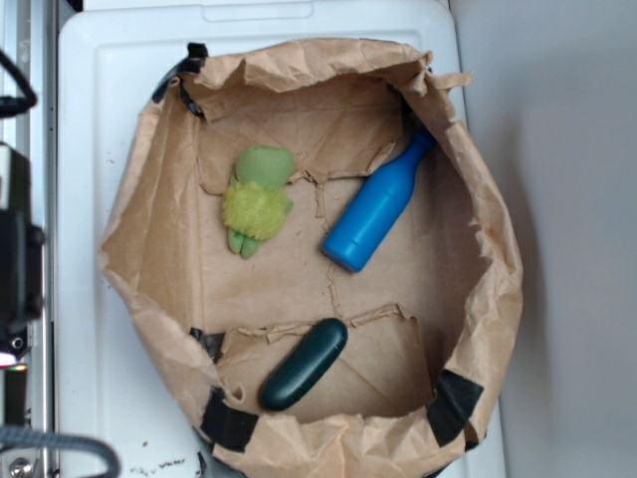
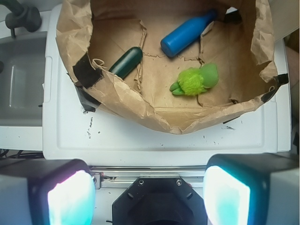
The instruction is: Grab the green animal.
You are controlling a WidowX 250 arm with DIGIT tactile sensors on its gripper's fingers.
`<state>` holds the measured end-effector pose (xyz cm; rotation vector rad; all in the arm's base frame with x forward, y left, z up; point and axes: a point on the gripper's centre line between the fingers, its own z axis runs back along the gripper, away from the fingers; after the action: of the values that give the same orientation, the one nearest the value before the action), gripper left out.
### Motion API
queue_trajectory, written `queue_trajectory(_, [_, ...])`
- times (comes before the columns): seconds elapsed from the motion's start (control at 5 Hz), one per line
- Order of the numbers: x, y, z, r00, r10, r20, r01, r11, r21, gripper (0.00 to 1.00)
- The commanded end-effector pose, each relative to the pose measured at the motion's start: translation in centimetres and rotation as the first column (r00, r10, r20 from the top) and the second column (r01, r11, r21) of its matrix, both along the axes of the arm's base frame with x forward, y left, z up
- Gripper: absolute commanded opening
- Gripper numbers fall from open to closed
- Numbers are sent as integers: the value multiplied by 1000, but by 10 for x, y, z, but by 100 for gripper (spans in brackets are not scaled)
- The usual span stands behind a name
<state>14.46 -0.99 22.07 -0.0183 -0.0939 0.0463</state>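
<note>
The green animal [image 1: 257,201] lay on the floor of a wide, crumpled brown paper bag [image 1: 468,199] whose sides had been rolled down into a low wall. In the exterior view it sat in the far left part of the bag floor, with its long axis running near to far: the smooth pale green head pointed toward the far edge, the fuzzy yellow-green body sat in the middle, and the small feet pointed toward the near edge with a slight lean to the left. It touched nothing else in the bag.

To its right, and apart from it, a blue bottle [image 1: 376,207] lay on its side on a diagonal, neck toward the far right wall and base toward the middle of the floor. Near the bag's near edge a dark green capsule [image 1: 305,363] lay on a slant, well apart from the toy.

The bag stood on a white counter [image 1: 90,149], with black tape patches along its rim.

In the wrist view the gripper [image 2: 149,194] hung outside the bag, over the counter edge. Its jaws stood spread wide, with nothing between them, and the green animal [image 2: 196,80] showed beyond them, inside the bag.
</note>
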Motion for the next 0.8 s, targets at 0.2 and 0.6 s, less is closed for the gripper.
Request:
queue_trajectory(0.2, [59, -5, -12, 989, 148, 8, -147, 989, -11, 100])
queue_trajectory(0.6, [86, 18, -45, 897, 442, 9, -442, 897, -17, 100])
